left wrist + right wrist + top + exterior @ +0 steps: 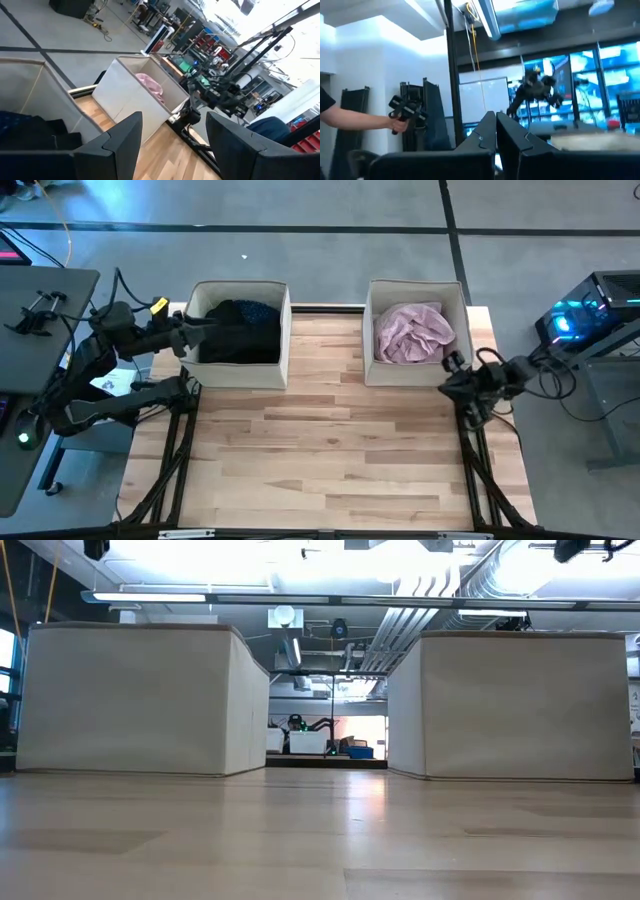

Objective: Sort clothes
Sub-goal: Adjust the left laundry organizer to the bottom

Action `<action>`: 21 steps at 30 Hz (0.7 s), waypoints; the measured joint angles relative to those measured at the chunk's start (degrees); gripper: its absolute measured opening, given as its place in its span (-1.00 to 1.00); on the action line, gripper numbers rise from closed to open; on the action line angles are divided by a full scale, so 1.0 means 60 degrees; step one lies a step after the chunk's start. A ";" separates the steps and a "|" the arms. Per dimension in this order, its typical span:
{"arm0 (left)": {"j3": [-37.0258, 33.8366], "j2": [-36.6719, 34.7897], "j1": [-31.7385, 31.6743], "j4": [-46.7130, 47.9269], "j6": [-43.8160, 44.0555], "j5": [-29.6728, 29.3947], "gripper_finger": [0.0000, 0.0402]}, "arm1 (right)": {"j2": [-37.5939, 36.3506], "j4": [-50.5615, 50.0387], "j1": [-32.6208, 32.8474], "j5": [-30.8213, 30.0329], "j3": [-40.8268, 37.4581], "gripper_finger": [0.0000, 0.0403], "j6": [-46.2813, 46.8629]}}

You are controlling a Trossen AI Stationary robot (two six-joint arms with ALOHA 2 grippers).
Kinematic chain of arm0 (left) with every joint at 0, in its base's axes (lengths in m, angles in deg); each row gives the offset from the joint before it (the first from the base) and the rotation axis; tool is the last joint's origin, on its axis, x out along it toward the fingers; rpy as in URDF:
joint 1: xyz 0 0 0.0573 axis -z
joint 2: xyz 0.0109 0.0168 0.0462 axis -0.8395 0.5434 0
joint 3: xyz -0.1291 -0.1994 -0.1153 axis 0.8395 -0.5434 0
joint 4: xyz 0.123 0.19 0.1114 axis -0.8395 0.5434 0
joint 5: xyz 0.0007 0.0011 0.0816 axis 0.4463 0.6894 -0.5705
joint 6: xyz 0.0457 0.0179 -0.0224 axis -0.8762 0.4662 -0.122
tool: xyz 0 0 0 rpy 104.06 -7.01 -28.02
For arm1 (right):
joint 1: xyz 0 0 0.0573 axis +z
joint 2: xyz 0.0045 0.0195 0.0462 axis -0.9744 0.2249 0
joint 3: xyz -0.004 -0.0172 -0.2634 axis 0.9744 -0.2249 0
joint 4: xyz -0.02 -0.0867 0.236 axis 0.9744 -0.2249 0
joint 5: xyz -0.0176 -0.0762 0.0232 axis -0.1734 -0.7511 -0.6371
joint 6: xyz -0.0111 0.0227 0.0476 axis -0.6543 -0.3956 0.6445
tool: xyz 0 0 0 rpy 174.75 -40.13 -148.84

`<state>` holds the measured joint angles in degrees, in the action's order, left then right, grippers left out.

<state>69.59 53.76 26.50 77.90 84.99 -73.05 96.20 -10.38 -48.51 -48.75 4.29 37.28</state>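
Two beige fabric boxes stand at the table's far edge. The left box (240, 370) holds dark clothes, black and navy (243, 320), also seen in the left wrist view (20, 127). The right box (415, 295) holds a pale pink shirt (412, 332) (150, 85). My left gripper (203, 328) (172, 130) is open, raised over the left box's left wall, with nothing between its fingers. My right gripper (452, 366) (496, 122) is shut and empty, just off the right box's near right corner, pointing out into the room.
The wooden tabletop (330, 450) lies bare in front of both boxes (130, 700) (520, 705). A gap separates the boxes. Beyond the table a person's hand (395, 120) holds a controller. A desk (30, 360) stands left, lit equipment (590, 315) right.
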 joint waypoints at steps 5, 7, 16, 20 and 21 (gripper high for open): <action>0.0000 0.0000 0.0000 -0.0006 0.0114 0.0000 0.04 | -0.1654 -0.1680 0.0008 0.0142 -0.0225 -1.00 0.0693; 0.0000 -0.0005 0.0000 -0.0072 0.0199 0.0000 0.04 | -0.1661 -0.2119 0.0008 0.0236 -0.0277 -1.00 0.0570; 0.0002 -0.0066 -0.0004 -0.0161 0.0435 -0.0004 0.04 | -0.1636 -0.3937 0.0019 0.0798 -0.0313 -1.00 0.1370; 0.0003 -0.0062 -0.0004 -0.0161 0.0432 -0.0004 0.04 | -0.1632 -0.3963 0.0019 0.1010 -0.0838 -1.00 0.1517; 0.0002 -0.0062 -0.0004 -0.0161 0.0432 -0.0007 0.04 | -0.1640 -0.3948 0.0019 0.1067 -0.1058 -1.00 0.1555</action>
<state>69.60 53.39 26.47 76.93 87.58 -73.10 86.36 -34.06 -48.40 -42.35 -2.06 46.61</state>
